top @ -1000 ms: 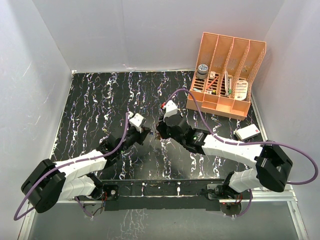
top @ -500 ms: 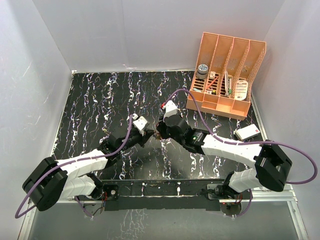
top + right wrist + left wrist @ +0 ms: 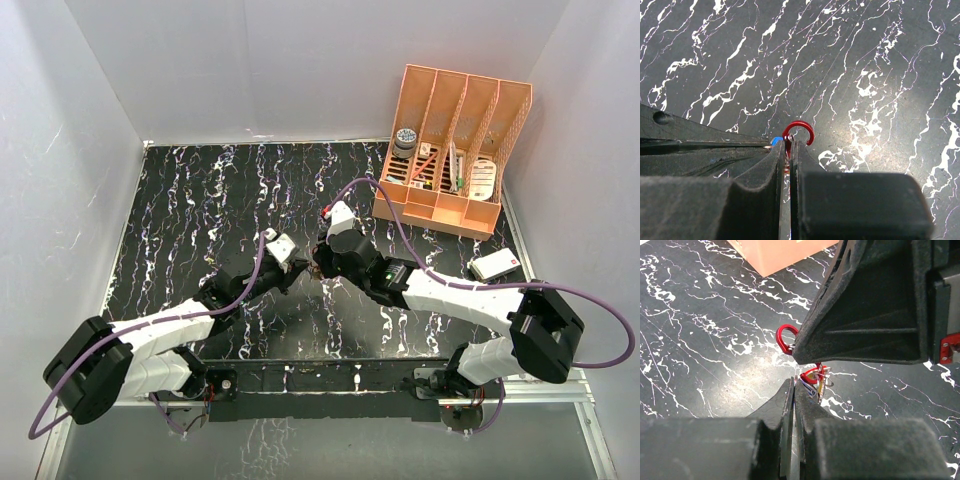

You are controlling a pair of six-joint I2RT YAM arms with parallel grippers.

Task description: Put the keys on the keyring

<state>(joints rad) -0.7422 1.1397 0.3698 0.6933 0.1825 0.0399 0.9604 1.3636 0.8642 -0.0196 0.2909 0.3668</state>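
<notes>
From above, my left gripper (image 3: 296,268) and my right gripper (image 3: 317,268) meet tip to tip over the middle of the black marbled table (image 3: 180,200). What sits between them is too small to make out there. An orange organizer (image 3: 450,150) stands at the far right corner, and a white box (image 3: 495,265) lies on the table beside my right arm.

In my left wrist view, my left fingers (image 3: 775,410) are pressed together with only a hairline between them. The keys (image 3: 815,381), a small bunch showing yellow and red, hang just beyond those tips. I cannot tell whether I pinch one of them. Above the bunch the dark finger of my right gripper fills the upper right of the frame, and the red keyring (image 3: 784,337) curls out at its tip.

In my right wrist view, my right fingers (image 3: 765,165) are clamped on the keyring, whose red arc pokes out past the tips. A blue key head (image 3: 775,141) shows just left of the ring, against my left gripper's finger lying across the left side.
</notes>
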